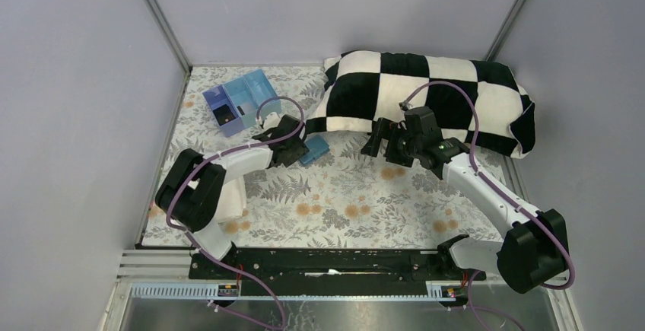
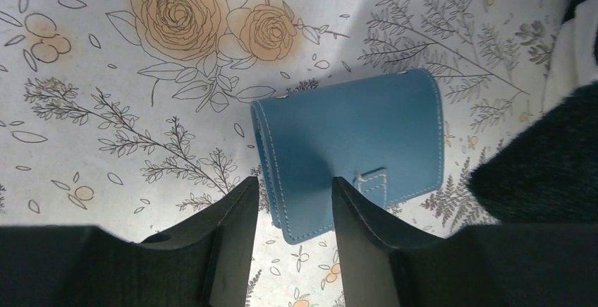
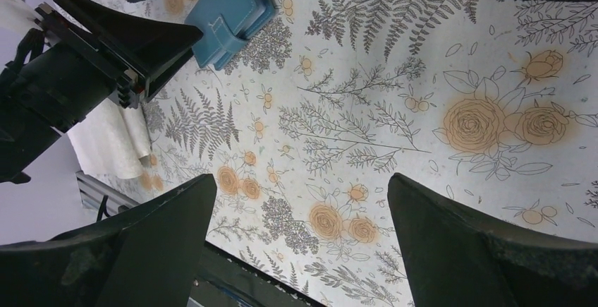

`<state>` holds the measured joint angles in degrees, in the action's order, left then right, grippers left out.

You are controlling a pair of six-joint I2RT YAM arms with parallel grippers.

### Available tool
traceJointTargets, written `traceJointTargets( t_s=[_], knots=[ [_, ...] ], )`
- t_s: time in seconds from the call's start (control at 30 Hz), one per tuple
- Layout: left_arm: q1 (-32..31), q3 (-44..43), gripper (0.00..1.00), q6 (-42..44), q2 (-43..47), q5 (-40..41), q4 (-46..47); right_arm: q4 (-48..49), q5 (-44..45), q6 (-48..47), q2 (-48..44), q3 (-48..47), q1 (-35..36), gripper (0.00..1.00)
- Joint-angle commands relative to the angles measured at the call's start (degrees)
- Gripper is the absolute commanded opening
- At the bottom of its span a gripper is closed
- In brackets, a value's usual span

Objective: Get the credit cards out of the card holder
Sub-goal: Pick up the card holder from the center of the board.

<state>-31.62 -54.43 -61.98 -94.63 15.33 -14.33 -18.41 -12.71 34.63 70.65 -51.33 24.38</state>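
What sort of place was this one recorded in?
Probably a lab robot cell dressed to look like a home: plain grey walls held in metal framing enclose a table covered with a floral tablecloth, and a black-and-white checkered pillow lies at the back.

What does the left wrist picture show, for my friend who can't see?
A closed blue card holder lies flat on a flowery tablecloth, one corner between the two dark, parted fingers of the left hand. A black-and-white pillow peeks in at the right.
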Motion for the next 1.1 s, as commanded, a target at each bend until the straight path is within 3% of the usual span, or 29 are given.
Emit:
traceJointTargets(
  t_s=[0.0, 0.1, 0.27, 0.5, 0.8, 0.93, 1.07],
  knots=[
    [-0.2, 1.28, 0.46, -2.81, -1.87, -0.5, 4.91, -1.36, 1.68, -1.03, -0.29, -0.41, 0.4, 1.0],
    [-0.2, 2.09, 0.43, -2.55, -1.99, -0.01, 5.03, -1.87, 1.97, -1.15, -0.32, -0.4, 0.35, 1.0],
    [-0.2, 3.65, 0.16, -1.87, -1.37, 2.4, 5.68, -1.8, 1.7, -1.15, -0.65, -0.02, 0.34, 1.0],
    [-0.2, 2.84, 0.0, 5.76, 4.28, 4.33, 3.23, -2.64, 2.04, -1.4, -1.06, -0.45, 0.4, 1.0],
    [-0.2, 0.31, 0.0, 20.89, 19.56, -2.57, -10.56, -1.25, 2.04, -2.52, -1.57, 0.95, 0.4, 1.0],
    [-0.19, -2.64, 0.0, 22.91, 22.26, -5.84, -23.23, -2.26, 1.96, -3.66, -1.66, 1.34, 0.39, 1.0],
    [-0.34, -7.78, 0.0, 22.44, 24.04, -3.17, -37.47, -2.37, 3.29, -3.88, -3.14, 3.56, 0.4, 1.0]
  ],
)
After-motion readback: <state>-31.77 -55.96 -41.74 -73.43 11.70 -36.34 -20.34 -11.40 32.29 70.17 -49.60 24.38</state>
